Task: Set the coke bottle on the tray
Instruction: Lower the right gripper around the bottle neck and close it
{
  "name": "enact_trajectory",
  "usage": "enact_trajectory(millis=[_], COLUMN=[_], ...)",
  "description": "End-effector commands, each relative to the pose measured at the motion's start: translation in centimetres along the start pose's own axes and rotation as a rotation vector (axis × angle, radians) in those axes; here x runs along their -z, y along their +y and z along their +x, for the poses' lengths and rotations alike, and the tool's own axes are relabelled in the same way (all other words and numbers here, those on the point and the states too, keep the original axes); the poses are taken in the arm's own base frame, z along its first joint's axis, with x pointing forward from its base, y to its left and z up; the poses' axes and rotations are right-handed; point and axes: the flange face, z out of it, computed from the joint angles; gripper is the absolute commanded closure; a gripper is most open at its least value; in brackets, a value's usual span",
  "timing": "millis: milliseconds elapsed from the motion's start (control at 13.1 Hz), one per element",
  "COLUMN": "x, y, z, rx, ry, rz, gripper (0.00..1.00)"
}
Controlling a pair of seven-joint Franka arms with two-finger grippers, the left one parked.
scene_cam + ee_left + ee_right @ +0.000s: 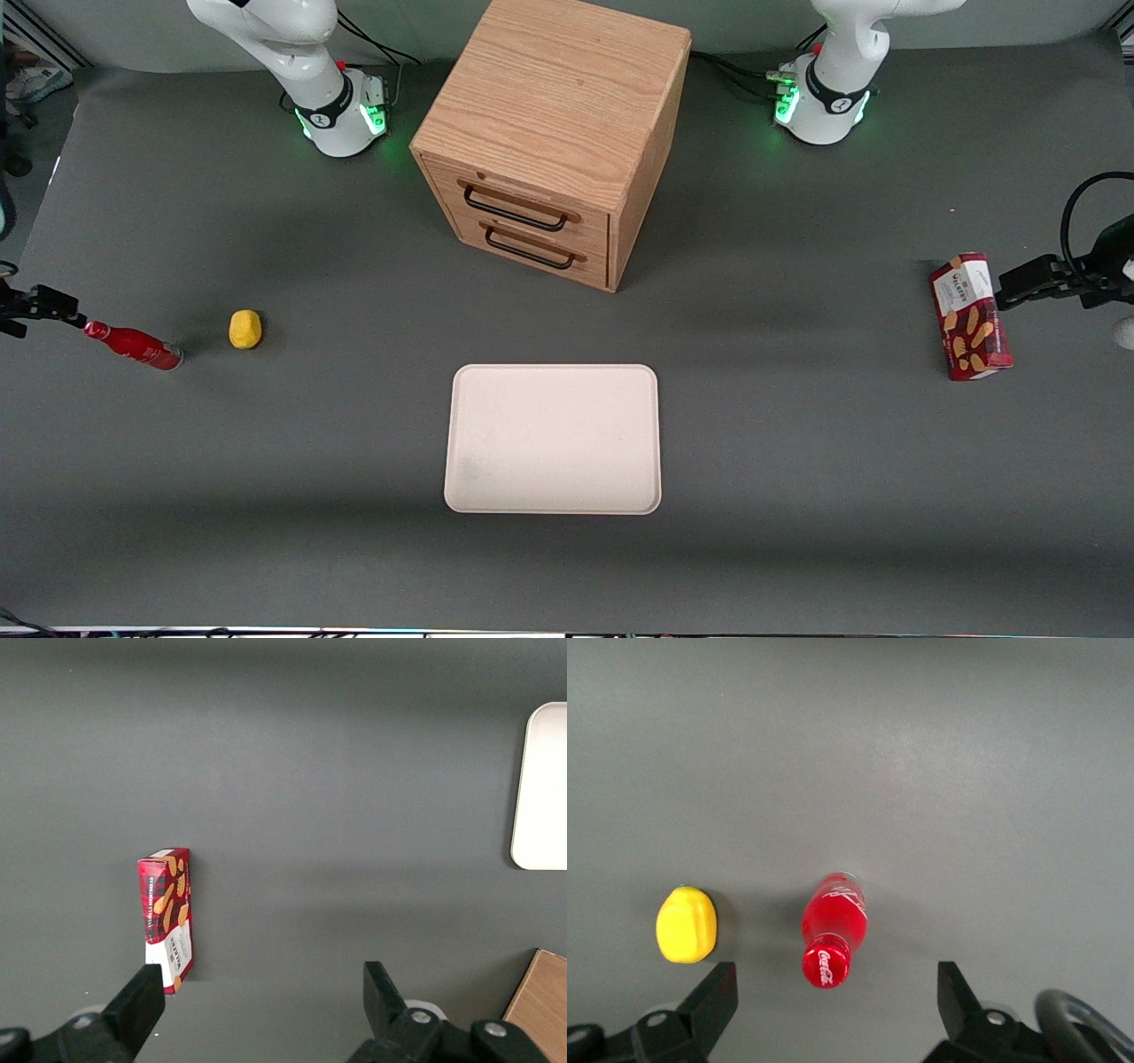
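Hovering gripper (833, 1001), fingers (709, 997) spread, above glossy coke bottle (833, 926).

Light was even and fairly bright, falling from overhead. The wooden drawer cabinet (556, 133) cast a soft shadow toward four o'clock on the grey table (797, 496). The lemon (245, 329) and coke bottle (134, 346) threw short, faint shadows. Green glow spilled around both arm bases. The gripper (837, 997), above the bottle, showed dark, slightly soft fingers (710, 1001). The bottle's cap gleamed mildly in the right wrist view.
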Motion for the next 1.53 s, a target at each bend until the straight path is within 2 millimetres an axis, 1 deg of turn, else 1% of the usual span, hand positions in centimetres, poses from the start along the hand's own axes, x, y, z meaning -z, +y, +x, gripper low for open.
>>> enact_trajectory(millis=[0,153,459,612,765,1148,1224,1377,1454], x=[-1.0,-2.6,-4.7,-4.9,-5.5,-5.9,-5.8,-5.7,-5.7], y=[-0.8,-1.0,-0.9,-0.9,-0.9,-0.8,-0.8,-0.8,-0.8], z=[-1.5,-2.2,-2.3,-2.3,-2.3,-2.3,-2.3,-2.2,-2.2], rx=[0.020,0.034,0.055,0.057,0.058,0.058,0.059,0.064,0.065], ry=[0.036,0.051,0.097,0.094,0.086,0.083,0.083,0.078,0.075], rz=[-0.002,-0.021,0.051,0.052,0.053,0.052,0.051,0.049,0.049], gripper=[0.00,0.00,0.00,0.00,0.00,0.00,0.07,0.43,0.60])
